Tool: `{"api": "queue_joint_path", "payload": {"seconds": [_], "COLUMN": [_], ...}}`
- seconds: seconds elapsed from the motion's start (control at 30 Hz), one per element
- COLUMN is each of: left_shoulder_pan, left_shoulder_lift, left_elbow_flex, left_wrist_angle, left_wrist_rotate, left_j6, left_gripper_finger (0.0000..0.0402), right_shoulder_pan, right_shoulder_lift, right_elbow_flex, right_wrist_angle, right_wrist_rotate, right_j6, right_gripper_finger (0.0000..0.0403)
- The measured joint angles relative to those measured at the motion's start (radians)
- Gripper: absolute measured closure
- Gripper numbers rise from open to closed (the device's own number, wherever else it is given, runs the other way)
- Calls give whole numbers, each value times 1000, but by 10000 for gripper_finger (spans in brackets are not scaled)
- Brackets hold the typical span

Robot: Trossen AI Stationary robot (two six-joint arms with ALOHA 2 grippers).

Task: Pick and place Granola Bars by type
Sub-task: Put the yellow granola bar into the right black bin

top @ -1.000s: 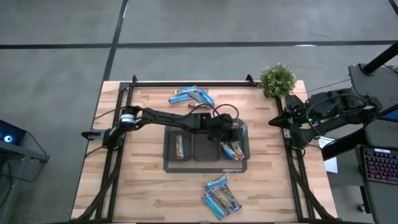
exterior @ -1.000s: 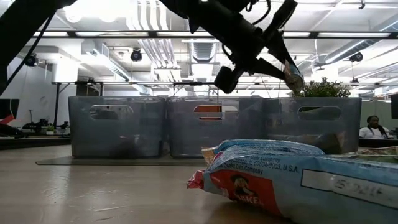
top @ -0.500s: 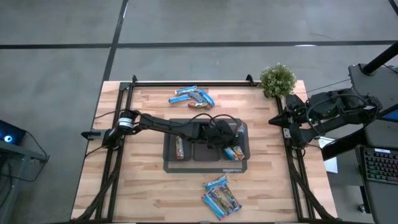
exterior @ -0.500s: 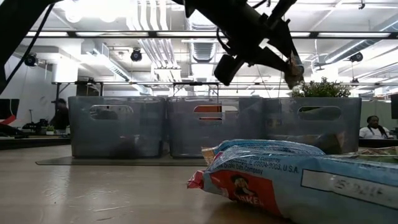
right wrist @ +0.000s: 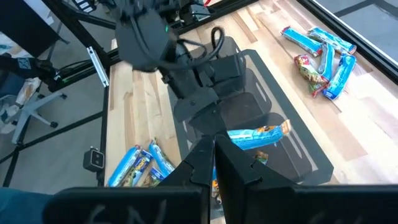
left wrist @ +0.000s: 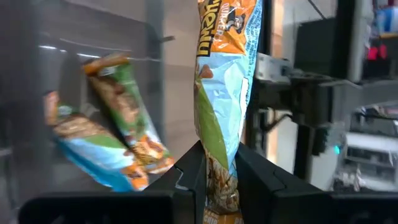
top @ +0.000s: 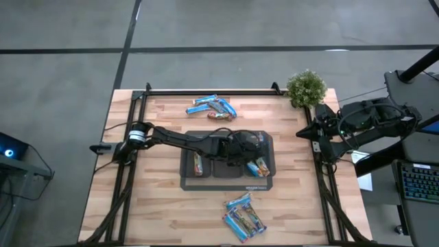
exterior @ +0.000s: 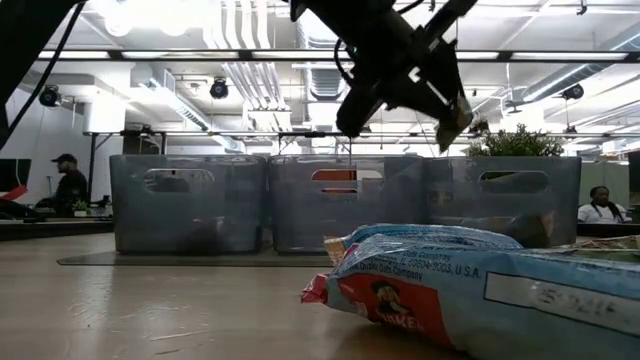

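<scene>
1. Wooden tabletop [top: 158, 199] framed by dark rails carries a grey three-compartment tray [top: 228, 182] at its centre; an open workshop with ceiling lights shows behind in the low view.
2. Left tool [left wrist: 219, 165] is clenched on one light-blue and orange granola bar [left wrist: 225, 74], gripped near one end, so most of the wrapper sticks out beyond the fingers [left wrist: 186, 177].
3. In the high view the left tool [top: 241, 145] hangs over the tray, about the boundary of the middle and right compartments. The right compartment lies beneath the bar.
4. Right compartment already holds light-blue bars [top: 258, 167]; left compartment holds one orange-brown bar [top: 198, 162].
5. Loose bars remain in two groups: far edge [top: 212, 106] and near edge [top: 243, 216] of the tabletop.
6. Right tool [right wrist: 214, 155] is parked over the right edge of the tabletop, fingers closed together on nothing.
7. Handling judgement: each bar is light, with a slick, crinkly wrapper and a breakable core. Grip across the narrow width at mid-length; an end grip lets the bar droop or slip.
</scene>
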Motion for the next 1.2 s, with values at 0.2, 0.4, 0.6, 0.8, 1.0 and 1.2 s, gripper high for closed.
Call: {"api": "queue_joint_path", "payload": {"seconds": [0.2,0.4,0.6,0.8,1.0,1.2], "left_shoulder_pan": [-22,-31,-31,-26,-25,-25], "left_shoulder_lift": [0,0,1,1,1,1], "left_elbow_flex": [-35,-69,-77,-77,-77,-77], "left_wrist_angle": [3,13,15,13,13,13], "left_wrist_rotate": [-53,-56,-85,-115,-115,-114], "left_j6": [-69,-76,-78,-78,-76,-75], "left_gripper_finger": [349,349,349,349,348,348], "right_shoulder_pan": [0,0,0,0,0,0], "right_shoulder_lift": [0,1,1,1,1,1], "right_elbow_flex": [0,0,0,0,0,0], "right_wrist_angle": [0,0,1,1,1,1], "right_wrist_rotate": [0,0,0,0,0,0], "right_j6": [-3,-6,-6,-6,-6,-7], "right_gripper_finger": [394,394,394,394,394,394]}}
